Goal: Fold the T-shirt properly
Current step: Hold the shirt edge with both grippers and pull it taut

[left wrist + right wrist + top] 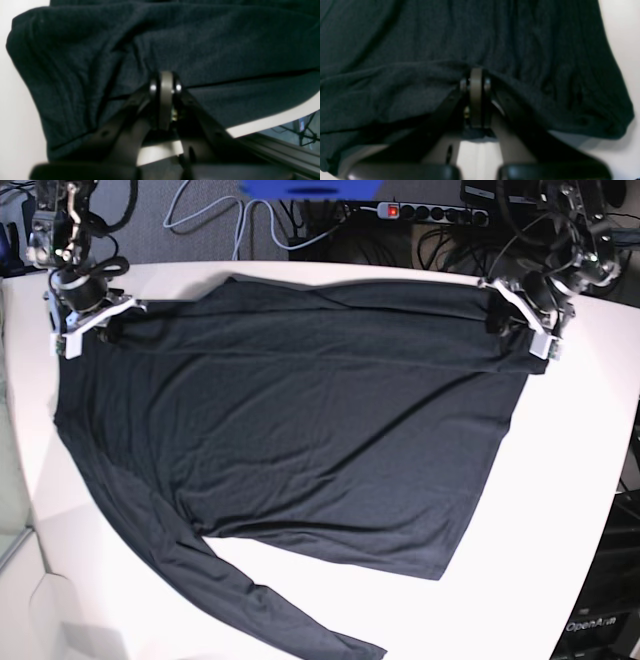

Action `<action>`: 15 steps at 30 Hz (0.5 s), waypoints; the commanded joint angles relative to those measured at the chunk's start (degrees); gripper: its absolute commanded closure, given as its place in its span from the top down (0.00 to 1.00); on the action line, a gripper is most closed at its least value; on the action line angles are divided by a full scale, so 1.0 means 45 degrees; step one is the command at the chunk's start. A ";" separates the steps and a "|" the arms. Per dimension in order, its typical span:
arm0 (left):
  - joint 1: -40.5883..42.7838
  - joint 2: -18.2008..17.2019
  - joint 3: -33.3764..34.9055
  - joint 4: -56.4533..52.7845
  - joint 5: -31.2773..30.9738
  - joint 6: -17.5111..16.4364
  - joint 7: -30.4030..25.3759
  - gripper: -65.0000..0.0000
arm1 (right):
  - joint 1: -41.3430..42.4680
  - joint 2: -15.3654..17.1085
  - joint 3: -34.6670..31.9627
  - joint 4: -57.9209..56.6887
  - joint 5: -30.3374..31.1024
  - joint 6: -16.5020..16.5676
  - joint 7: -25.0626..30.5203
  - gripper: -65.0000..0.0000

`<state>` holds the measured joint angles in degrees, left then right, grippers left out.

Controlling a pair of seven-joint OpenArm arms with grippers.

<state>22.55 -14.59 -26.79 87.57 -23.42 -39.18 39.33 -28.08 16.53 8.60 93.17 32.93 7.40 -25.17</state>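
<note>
The black T-shirt point(300, 410) lies spread flat on the white table point(570, 480), with one long sleeve point(250, 600) trailing toward the near edge. My left gripper point(515, 315) is at the shirt's far right corner, and in the left wrist view the left gripper point(165, 83) is shut, pinching the edge of the T-shirt point(200, 45). At the far left corner is my right gripper point(100, 317). The right wrist view shows the right gripper point(476, 80) shut with folds of the T-shirt point(420, 50) bunched around its tip.
A power strip point(430, 212) and loose cables point(215, 220) lie behind the table's far edge. The table's right edge curves near a dark cabinet point(610, 600). White tabletop point(15, 112) shows beside the cloth, and the table rim point(275, 120) is close under the left gripper.
</note>
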 commanded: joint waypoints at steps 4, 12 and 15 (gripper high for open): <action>0.0040 -0.0069 -0.0035 0.0574 0.0232 0.0023 0.0276 0.02 | 0.0251 0.0164 0.0052 0.0210 0.0038 -0.0091 0.0094 0.00; 0.0020 0.0243 -0.0035 0.1531 0.0232 0.0023 0.0276 0.02 | 0.0427 0.0164 0.0892 0.0210 0.0038 -0.0091 0.0094 0.00; -0.0058 0.0263 -0.0035 0.1746 0.0232 0.0042 0.0295 0.02 | 0.0525 0.0262 0.1127 0.0210 0.0038 -0.0091 0.0094 0.00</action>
<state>22.57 -12.86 -26.70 94.15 -21.61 -38.96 41.63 -25.82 16.58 12.97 93.12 32.93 7.40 -26.13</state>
